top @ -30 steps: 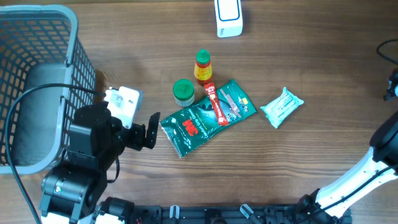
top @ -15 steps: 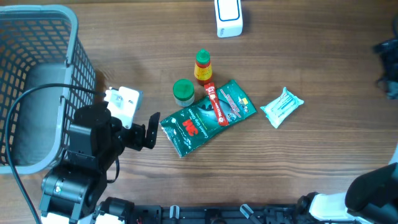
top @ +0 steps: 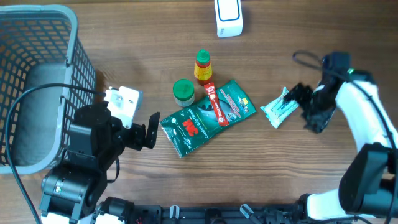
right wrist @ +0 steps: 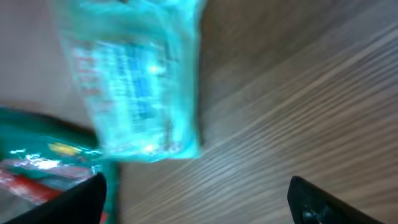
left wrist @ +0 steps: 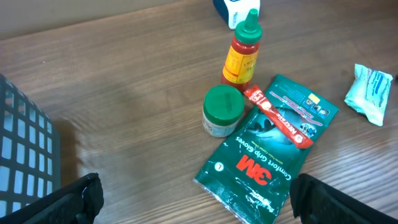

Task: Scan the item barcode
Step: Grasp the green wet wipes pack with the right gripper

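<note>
The teal packet (top: 282,107) lay just ahead of the spread right fingers (right wrist: 74,205), the left fingers (left wrist: 74,199) equally spread beside the basket (top: 73,50).

The green pouch (left wrist: 260,169) reads "3M" in red — beside it, "Comfort Grip Gloves" in white. Print on the red strip (left wrist: 278,116) and the bottle (left wrist: 239,59) is too small to read.

Black left arm (top: 84,158), matching left pincer (top: 150,129), white wrist block (top: 124,101), white right arm (top: 364,112)
</note>
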Available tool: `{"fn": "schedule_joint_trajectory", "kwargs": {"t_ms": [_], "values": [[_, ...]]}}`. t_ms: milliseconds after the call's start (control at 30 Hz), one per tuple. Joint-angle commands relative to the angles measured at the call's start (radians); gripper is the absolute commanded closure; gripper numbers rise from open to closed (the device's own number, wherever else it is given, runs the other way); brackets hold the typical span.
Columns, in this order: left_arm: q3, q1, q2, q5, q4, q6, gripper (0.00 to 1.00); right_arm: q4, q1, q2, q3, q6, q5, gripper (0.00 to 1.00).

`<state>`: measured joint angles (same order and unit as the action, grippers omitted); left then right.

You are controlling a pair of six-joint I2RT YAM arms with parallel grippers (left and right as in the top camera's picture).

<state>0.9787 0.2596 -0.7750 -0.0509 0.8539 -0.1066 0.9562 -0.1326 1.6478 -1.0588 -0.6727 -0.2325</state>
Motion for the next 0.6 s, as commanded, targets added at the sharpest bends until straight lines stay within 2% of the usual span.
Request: {"fn": "schedule_joint_trajectory", "kwargs": {"t_ms": [0,133,200,433,533,567], "values": [[-0.001,-0.005,0.002,-0.008,-0.003,0.007,0.0,-0.174,0.001,0.009,0.177,-0.012,-0.058,0.15],[-0.001,-0.005,0.002,-0.008,-0.003,0.007,0.0,-0.393,0.001,0.009,0.276,-0.018,-0.053,0.21],[-0.001,-0.005,0.002,-0.008,-0.003,0.007,0.0,-0.413,0.0,0.009,0.275,-0.018,-0.056,0.27],[-0.001,-0.005,0.002,-0.008,-0.003,0.007,0.0,-0.384,0.0,-0.047,0.253,0.039,-0.082,0.3],[-0.001,-0.005,0.002,-0.008,-0.003,0.007,0.0,-0.336,0.001,-0.149,0.229,0.047,-0.095,0.27],[-0.001,-0.005,0.002,-0.008,-0.003,0.007,0.0,-0.335,0.001,-0.191,0.229,0.071,-0.11,0.24]]}}
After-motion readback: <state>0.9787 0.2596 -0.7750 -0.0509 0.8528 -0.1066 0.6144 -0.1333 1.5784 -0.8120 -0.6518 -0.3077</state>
